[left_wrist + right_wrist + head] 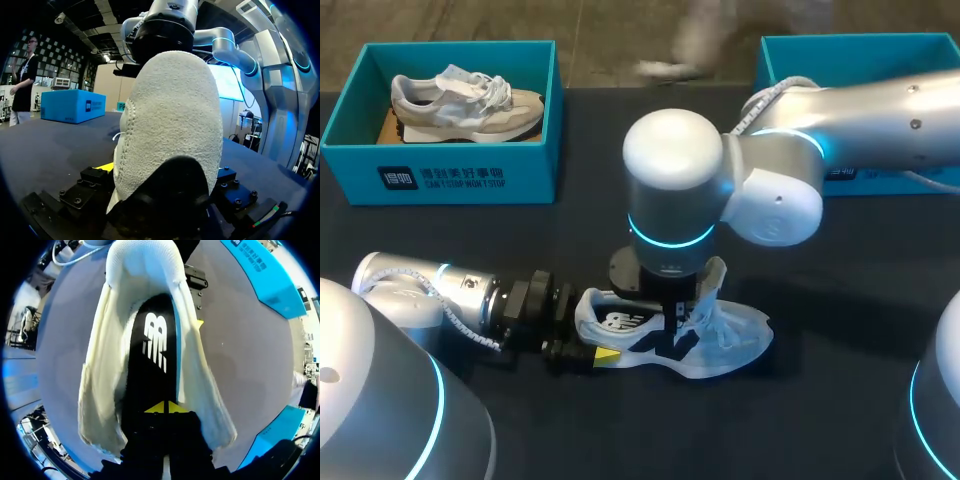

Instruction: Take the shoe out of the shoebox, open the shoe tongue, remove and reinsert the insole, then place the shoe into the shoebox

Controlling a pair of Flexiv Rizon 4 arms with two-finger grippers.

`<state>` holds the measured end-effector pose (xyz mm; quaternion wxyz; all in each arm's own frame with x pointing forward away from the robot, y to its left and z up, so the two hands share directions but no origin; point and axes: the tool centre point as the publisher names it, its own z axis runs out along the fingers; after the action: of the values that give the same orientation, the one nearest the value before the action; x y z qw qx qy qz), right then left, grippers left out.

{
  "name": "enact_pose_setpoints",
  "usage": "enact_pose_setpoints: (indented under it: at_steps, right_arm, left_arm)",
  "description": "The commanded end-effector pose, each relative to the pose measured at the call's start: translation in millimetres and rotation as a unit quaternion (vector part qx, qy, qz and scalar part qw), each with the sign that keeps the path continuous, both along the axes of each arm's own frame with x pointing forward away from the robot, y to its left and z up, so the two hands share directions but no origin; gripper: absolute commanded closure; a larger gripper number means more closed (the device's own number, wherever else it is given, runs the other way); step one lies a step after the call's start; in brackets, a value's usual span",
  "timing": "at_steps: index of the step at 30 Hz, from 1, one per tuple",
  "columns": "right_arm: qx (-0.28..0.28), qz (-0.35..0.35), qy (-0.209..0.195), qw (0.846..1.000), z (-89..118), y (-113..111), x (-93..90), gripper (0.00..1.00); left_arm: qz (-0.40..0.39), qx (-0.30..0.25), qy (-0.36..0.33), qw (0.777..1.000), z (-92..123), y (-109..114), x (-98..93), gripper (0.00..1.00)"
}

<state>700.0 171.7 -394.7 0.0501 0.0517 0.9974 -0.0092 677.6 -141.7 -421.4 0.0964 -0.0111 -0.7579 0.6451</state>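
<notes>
**Head view.** The shoe (pixel 725 335) stands on its sole on the black table (pixel 840 300), at the near middle, heel to the left and toe to the right. It is pale blue and white, with loose laces and the upper spread open. The dark insole (pixel 655 342) shows in the opening. My left gripper (pixel 590 335) comes in low from the left and has the heel between its fingers. My right arm reaches over from the right and its gripper (pixel 672 322) points straight down into the shoe, hiding much of the opening. At the far left stands the teal shoebox (pixel 460 175) with a second shoe (pixel 465 100), beige and white, inside. Another teal box (pixel 800 45) sits at the far right, half hidden by my right arm.

**Left wrist view.** The shoe's fuzzy cream heel (pixel 170 120) fills the picture and sits clamped between my fingers. One yellow fingertip (pixel 102 166) shows against it and the other is hidden. The shoebox (pixel 72 106) is far off across the table.

**Right wrist view.** I look down along the black insole (pixel 152 365), which has a white logo and lies between the shoe's cream sides (pixel 100 380). My right gripper's (pixel 164 408) yellow tips are drawn almost together, pinching the insole's near end.
</notes>
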Motion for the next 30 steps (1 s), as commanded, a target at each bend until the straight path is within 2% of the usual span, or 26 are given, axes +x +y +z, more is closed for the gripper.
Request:
enact_pose_setpoints:
  at_steps: [1,4,7,12,24,30]
  right_arm:
    - [0.005,-0.004,0.0,1.0,4,-9,0.4,0.89]
    - [0.007,-0.009,0.004,1.0,3,-13,1.4,0.71]
    - [0.009,-0.01,0.011,1.0,0,-14,2.6,0.67]
    - [0.018,-0.011,0.035,0.999,-9,-14,4.2,0.7]
    - [0.025,-0.012,0.056,0.998,-26,-11,-3.5,0.7]
    - [0.007,-0.022,0.091,0.996,-31,-6,-9.9,0.71]
  left_arm:
    - [0.0,0.001,0.0,1.0,-1,1,-0.5,1.0]
    - [0.0,0.001,0.0,1.0,-1,1,-0.5,1.0]
    - [0.0,0.001,0.0,1.0,-1,1,-0.5,1.0]
    - [0.0,0.001,0.0,1.0,-1,1,-0.5,1.0]
    - [0.0,0.001,0.0,1.0,-1,1,-0.5,1.0]
    - [0.0,0.001,0.0,1.0,-1,1,-0.5,1.0]
